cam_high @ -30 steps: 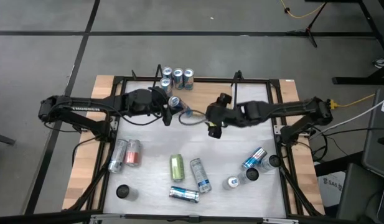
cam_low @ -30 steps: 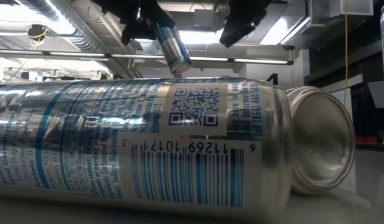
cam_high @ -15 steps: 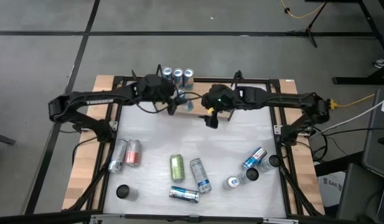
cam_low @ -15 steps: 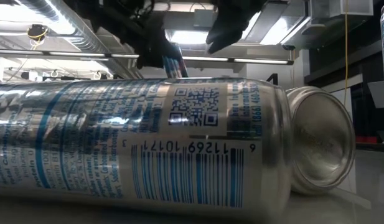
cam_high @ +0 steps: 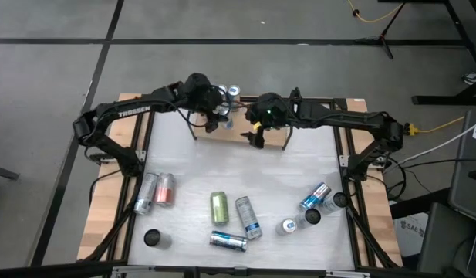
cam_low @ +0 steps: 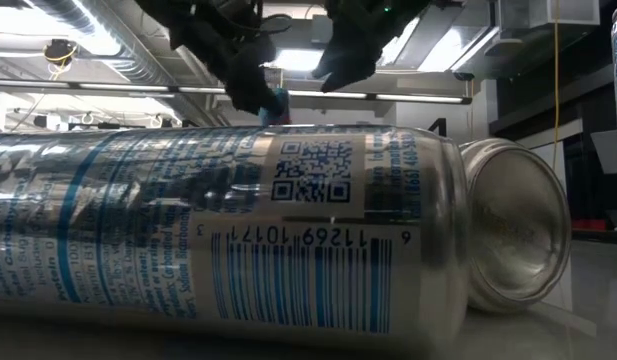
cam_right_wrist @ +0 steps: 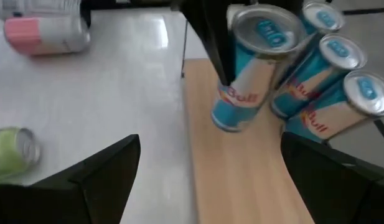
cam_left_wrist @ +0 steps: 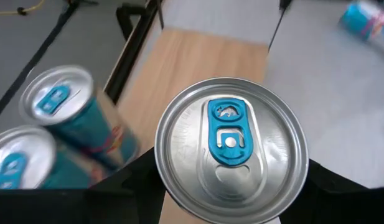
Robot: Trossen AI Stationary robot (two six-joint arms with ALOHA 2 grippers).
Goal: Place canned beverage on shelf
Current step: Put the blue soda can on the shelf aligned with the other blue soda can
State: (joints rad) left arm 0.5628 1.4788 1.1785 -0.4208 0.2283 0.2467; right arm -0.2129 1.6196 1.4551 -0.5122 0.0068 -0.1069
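Note:
A light-blue can (cam_left_wrist: 232, 149) with a silver top and a blue tab is in my left gripper (cam_high: 217, 110), shut on it over the shelf. The shelf is a light wooden board (cam_high: 236, 133) on black wire ends at the table's far middle. Four like cans (cam_right_wrist: 341, 53) stand upright on the board's left part. My right gripper (cam_right_wrist: 216, 174) hangs open just right of the held can (cam_right_wrist: 244, 74), above the board (cam_right_wrist: 241, 180), with nothing between its fingers. My left gripper pinches the can's side wall just under the top rim (cam_left_wrist: 163, 171), one finger (cam_left_wrist: 132, 183) on each side. The fingers come slanting down from the table's left. The can sits nearly upright, slightly tilted, its base (cam_right_wrist: 226, 121) close over the board; whether it touches, I cannot tell.
Several cans lie or stand on the near half of the white table: a pink one and a silver one (cam_high: 155, 191) at left, a green one (cam_high: 219, 207) in the middle, a cluster (cam_high: 315, 205) at right. Two of them, lying (cam_low: 218, 240), fill the low view.
My left gripper has carried the can toward the table's far edge and a little right, over the shelf, and rolled, so the tilted can now stands nearly upright. My right gripper, still open, has moved toward the far edge to the shelf.

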